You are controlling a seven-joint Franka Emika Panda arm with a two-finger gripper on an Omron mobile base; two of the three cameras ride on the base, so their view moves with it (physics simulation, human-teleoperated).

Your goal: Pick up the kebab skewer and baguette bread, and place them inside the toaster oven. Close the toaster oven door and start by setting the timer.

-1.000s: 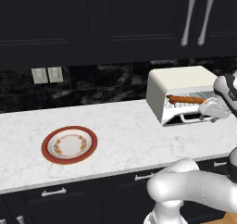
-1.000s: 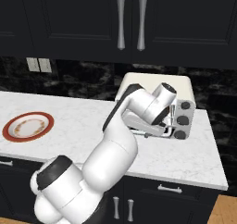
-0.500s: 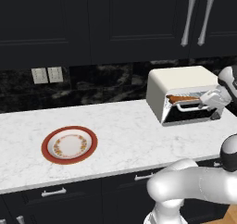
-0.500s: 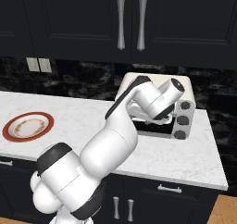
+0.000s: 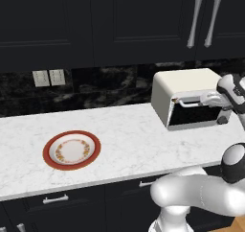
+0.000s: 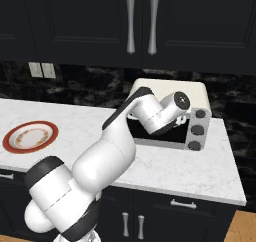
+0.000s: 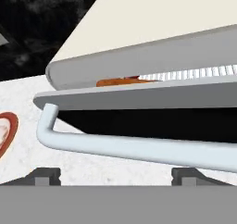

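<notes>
Black cabinets and dark marble backsplash frame a white marble worktop (image 5: 129, 135). On it I count one toaster oven (image 5: 189, 98), cream, at the right, and one red-rimmed plate (image 5: 72, 150) well apart to the left. From the hand view, my pincer (image 7: 115, 174) has its tips spread wide just beneath the silver bar handle (image 7: 139, 146) of the toaster oven door (image 7: 152, 96), which stands nearly shut with a narrow gap. Through that gap I see one orange-brown sliver, the baguette bread (image 7: 125, 82), beside the wire rack (image 7: 185, 73). I cannot make out the kebab skewer. My arm hides much of the oven front in the right base view.
</notes>
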